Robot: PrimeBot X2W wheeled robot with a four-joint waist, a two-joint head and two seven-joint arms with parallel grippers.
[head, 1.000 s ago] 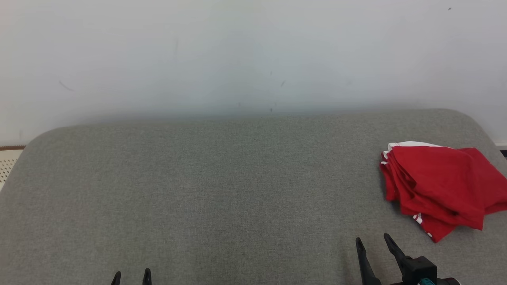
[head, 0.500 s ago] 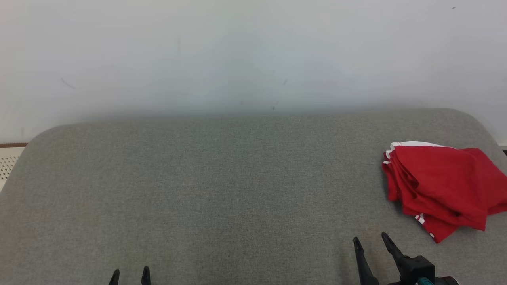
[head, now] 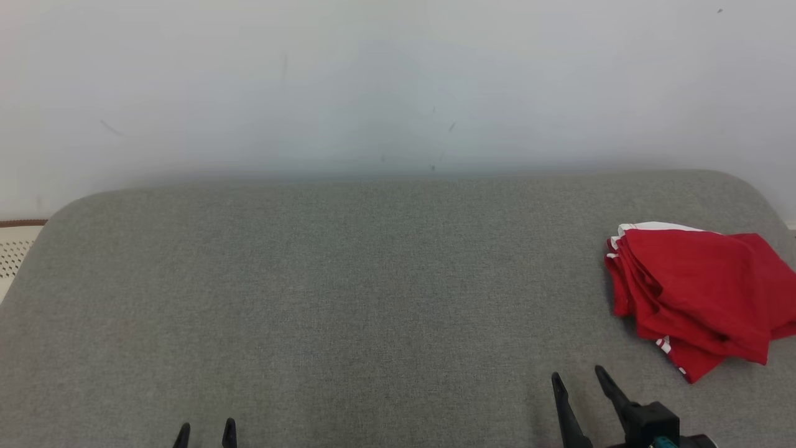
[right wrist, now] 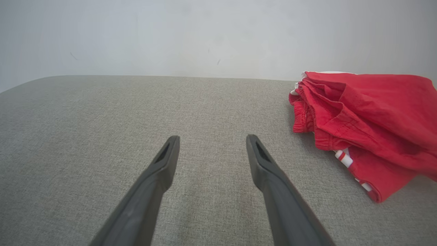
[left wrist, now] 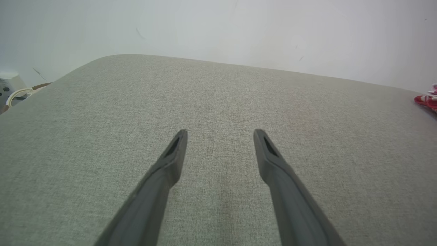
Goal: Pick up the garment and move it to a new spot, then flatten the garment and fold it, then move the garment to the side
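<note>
Bright, soft, even light throughout. Wall [head: 398, 93] faintly bluish at centre. Dim band of shadow on wall just above cushion [head: 348, 298], mid-frame. Narrow shadow under garment [head: 696, 292], lower right. Wrist views: cushion edge bowed by wide lens; fingers [left wrist: 164, 171] soft toward bottom edge.

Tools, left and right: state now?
Left tool: open, holding nothing.
Right tool: open, holding nothing; the red garment lies apart from it.
</note>
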